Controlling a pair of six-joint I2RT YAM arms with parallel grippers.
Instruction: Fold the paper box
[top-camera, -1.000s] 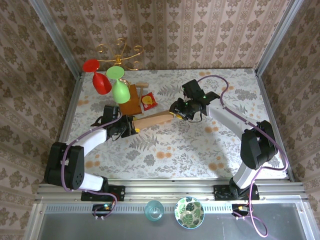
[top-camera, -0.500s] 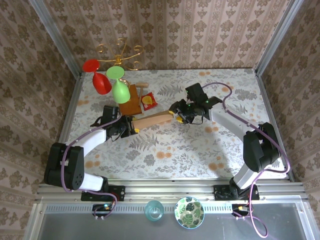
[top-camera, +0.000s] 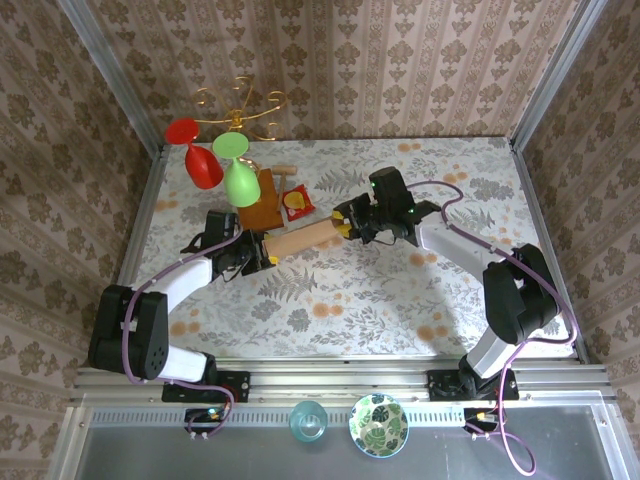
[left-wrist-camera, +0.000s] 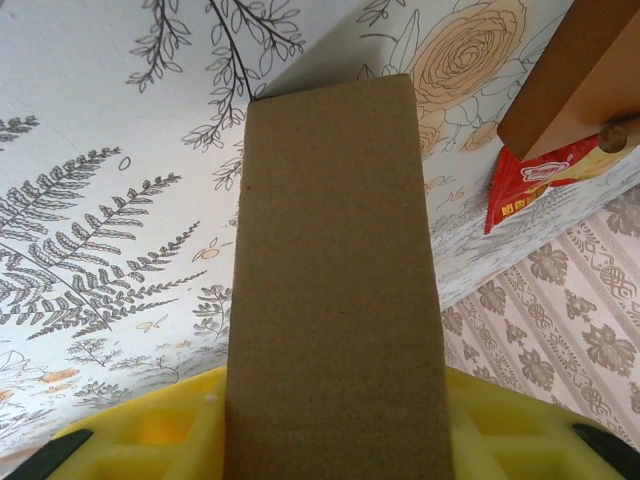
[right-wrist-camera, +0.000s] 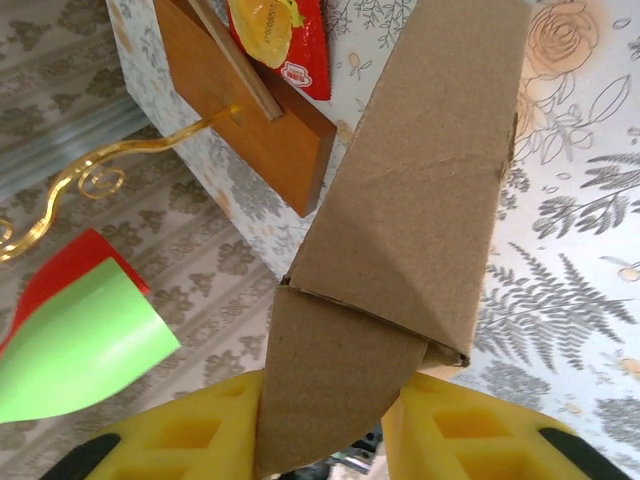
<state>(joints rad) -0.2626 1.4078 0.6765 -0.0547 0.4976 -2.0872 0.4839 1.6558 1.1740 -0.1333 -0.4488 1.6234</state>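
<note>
right gripper (top-camera: 345, 221) is shifting left toward the left gripper (top-camera: 262, 252), both clamping opposite ends of the paper box (top-camera: 300, 239), its long axis running left-right just beside the wooden stand (top-camera: 265, 207), right end pointing slightly back.

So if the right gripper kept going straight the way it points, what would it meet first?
The right gripper grips the folded brown cardboard box; straight along it, it would probably meet the left gripper clamping the other end.
</note>
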